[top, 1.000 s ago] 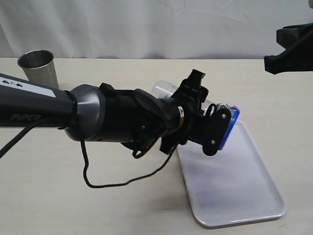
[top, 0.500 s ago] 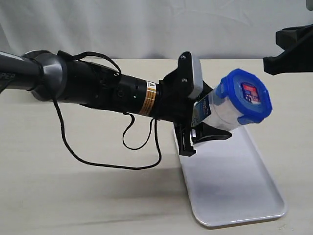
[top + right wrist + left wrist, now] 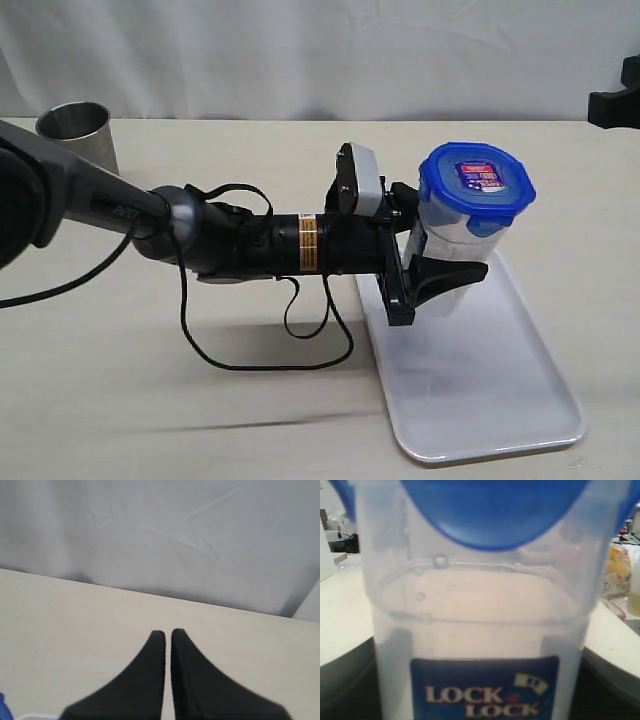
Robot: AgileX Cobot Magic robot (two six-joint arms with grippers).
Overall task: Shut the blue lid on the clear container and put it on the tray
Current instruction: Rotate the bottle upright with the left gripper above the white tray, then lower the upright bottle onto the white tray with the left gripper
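Note:
The clear container (image 3: pixel 447 240) hangs nearly upright over the far left part of the tray (image 3: pixel 480 390), with my left gripper (image 3: pixel 432 262) shut on its lower body from the side. The blue lid (image 3: pixel 475 180) sits on top of it, red-and-white sticker facing up. In the left wrist view the container (image 3: pixel 480 625) fills the picture, showing its blue label and the lid (image 3: pixel 490 510) above. Whether the container's base touches the tray is hidden. My right gripper (image 3: pixel 168 632) is shut and empty over bare table, its arm (image 3: pixel 618 100) at the far right edge.
A grey metal cup (image 3: pixel 78 130) stands at the back left of the table. A black cable (image 3: pixel 250 350) hangs in a loop from the left arm above the table beside the tray. A white curtain closes off the back.
My left wrist has rolled, turning the container from tilted to nearly upright, lid on top. The right arm has drawn away toward the right edge of the view.

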